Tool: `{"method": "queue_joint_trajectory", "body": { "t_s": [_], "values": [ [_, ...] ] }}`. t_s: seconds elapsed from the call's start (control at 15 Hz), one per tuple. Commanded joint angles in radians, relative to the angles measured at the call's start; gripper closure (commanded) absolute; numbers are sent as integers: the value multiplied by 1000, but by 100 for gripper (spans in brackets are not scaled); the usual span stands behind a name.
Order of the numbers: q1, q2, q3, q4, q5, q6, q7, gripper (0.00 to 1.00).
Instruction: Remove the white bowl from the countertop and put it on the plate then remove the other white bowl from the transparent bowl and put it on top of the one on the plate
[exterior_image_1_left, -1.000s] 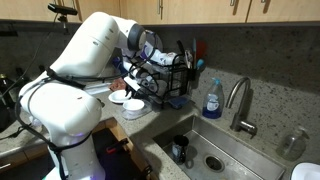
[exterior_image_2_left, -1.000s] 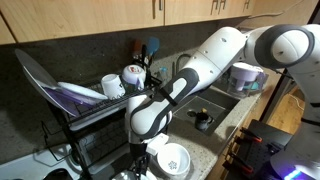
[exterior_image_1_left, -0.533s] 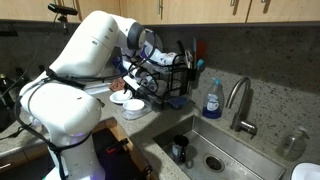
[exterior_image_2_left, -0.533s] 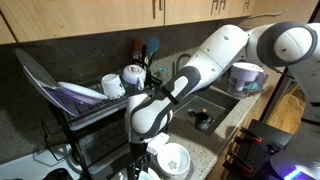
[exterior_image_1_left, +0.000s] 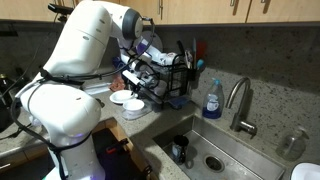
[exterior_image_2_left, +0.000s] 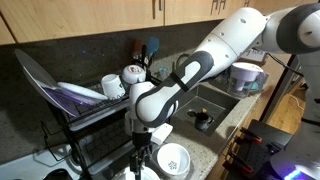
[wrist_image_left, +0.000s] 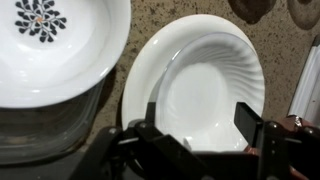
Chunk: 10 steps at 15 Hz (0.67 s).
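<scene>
The white bowl (wrist_image_left: 205, 95) sits on the plate (wrist_image_left: 140, 70). Beside the plate, the other white bowl (wrist_image_left: 60, 45) nests in the transparent bowl (wrist_image_left: 40, 135). The gripper (wrist_image_left: 199, 125) hangs over the plate, pointing down, jaws wide and seemingly empty.

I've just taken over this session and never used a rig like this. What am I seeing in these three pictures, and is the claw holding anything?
The big white machine is a single robot arm with a two-fingered gripper at its tip. Two pictures come from cameras standing in the kitchen; the third is from a camera on the wrist, looking down at a slant. In the wrist view the white bowl sits on the plate, on the speckled countertop. Beside them the other white bowl, patterned inside, rests in the transparent bowl. The gripper is open above the plate and holds nothing.
</scene>
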Motion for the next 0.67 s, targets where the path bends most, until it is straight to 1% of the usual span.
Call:
{"method": "queue_joint_trajectory", "body": {
  "t_s": [0.0,0.07,0.33,0.53,0.6],
  "values": [
    [-34,-144,10,-130,12,-21,1,17],
    [-44,-171,10,-156,19,-32,-6,15],
    [-93,-296,7,-287,70,-74,-31,13],
    [-131,-391,-5,-389,130,-100,-74,18],
    [-143,-418,-11,-420,152,-107,-99,18]
  ]
}}
